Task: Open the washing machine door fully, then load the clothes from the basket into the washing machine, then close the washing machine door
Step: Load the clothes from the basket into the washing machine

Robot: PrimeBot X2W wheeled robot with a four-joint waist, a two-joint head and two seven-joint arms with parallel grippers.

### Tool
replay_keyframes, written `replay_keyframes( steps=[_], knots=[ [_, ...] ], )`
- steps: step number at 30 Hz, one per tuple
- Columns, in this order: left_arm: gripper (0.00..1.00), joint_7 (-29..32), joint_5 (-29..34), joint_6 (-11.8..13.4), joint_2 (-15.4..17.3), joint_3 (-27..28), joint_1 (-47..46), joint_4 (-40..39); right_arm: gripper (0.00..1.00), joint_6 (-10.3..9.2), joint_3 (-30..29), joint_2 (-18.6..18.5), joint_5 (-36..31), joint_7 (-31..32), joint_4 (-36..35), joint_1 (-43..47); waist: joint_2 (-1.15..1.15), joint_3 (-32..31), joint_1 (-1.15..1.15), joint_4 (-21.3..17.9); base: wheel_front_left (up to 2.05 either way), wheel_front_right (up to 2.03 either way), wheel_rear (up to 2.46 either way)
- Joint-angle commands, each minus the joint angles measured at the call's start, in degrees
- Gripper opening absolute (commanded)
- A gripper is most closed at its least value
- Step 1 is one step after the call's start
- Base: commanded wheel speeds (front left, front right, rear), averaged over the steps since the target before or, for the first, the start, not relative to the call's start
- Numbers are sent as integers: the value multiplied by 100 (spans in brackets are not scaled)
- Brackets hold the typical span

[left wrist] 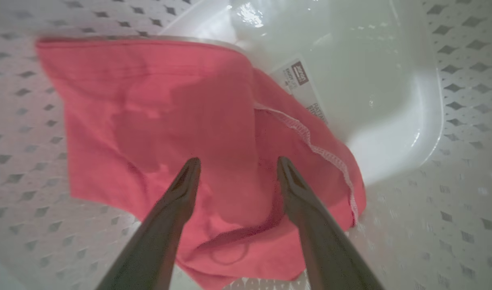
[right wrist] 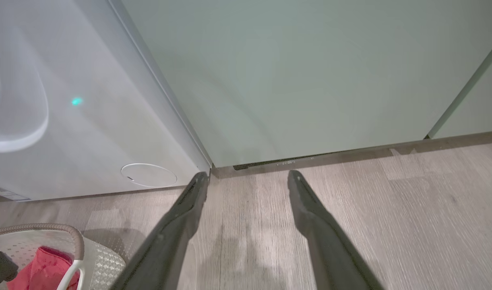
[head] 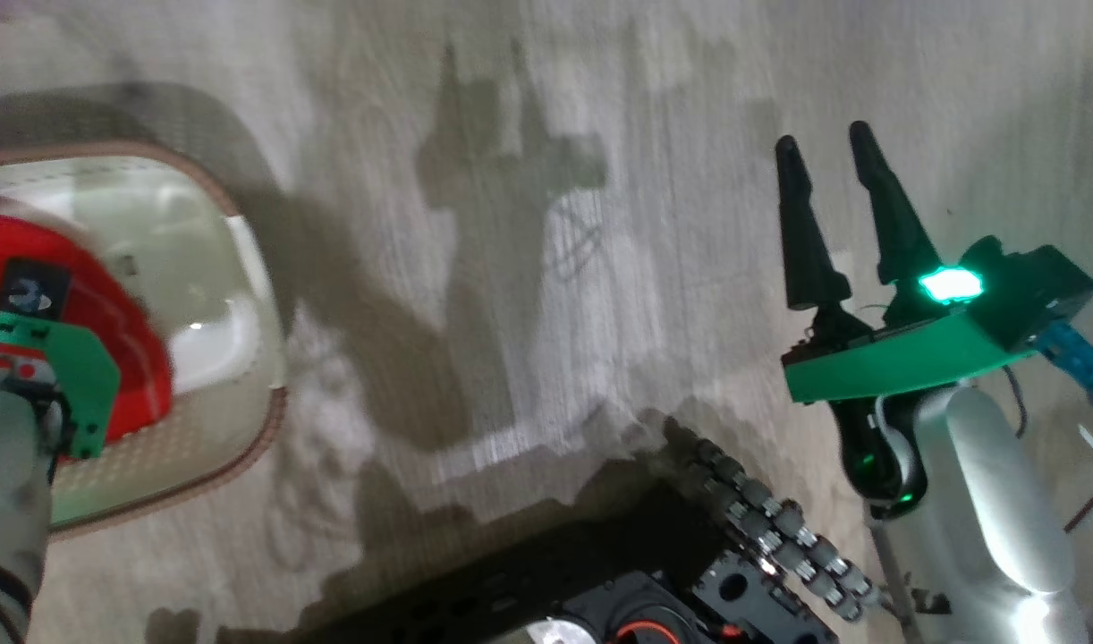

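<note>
The left gripper (left wrist: 238, 161) hovered in the basket (left wrist: 12, 161), its two dark fingers spread wide over the clothes (left wrist: 149, 112), a bright red garment with a white stitched hem lying crumpled on the basket's floor beside a sticker (left wrist: 298, 78). The fingers gripped nothing, and whether their tips touched the fabric could not be told. The right gripper (head: 824, 139) stood just as wide and empty above the wood-look floor (head: 600, 134), well apart from the basket, pointing toward the foot of the washing machine (right wrist: 101, 121), where its white front met a pale green cabinet (right wrist: 290, 80). The basket sat on the floor near the machine.
</note>
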Motion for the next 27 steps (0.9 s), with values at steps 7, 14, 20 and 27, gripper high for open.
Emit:
replay_keyframes(
  steps=[7, 14, 20, 27],
  knots=[
    [100, 369, 127, -33, 711, -44, -62, 44, 100, 0, 352, -17, 234, -54, -200, -2, 0, 565, -1, -512, 0, 0, 0],
    [100, 847, 310, 130, 1062, -255, -304, 71, 100, 0, 450, -17, 285, -54, -229, -53, 0, 768, -1, -596, 0, 0, 0],
    [100, 1078, 336, 121, 1080, -392, -356, 79, 100, 0, 450, -17, 276, -54, -301, -7, 0, 851, -1, -581, 0, 0, 0],
    [100, 1291, 217, -10, 1031, -416, -363, 81, 100, 0, 438, -17, 221, -54, -322, 32, 0, 920, -1, -533, 0, 0, 0]
  ],
)
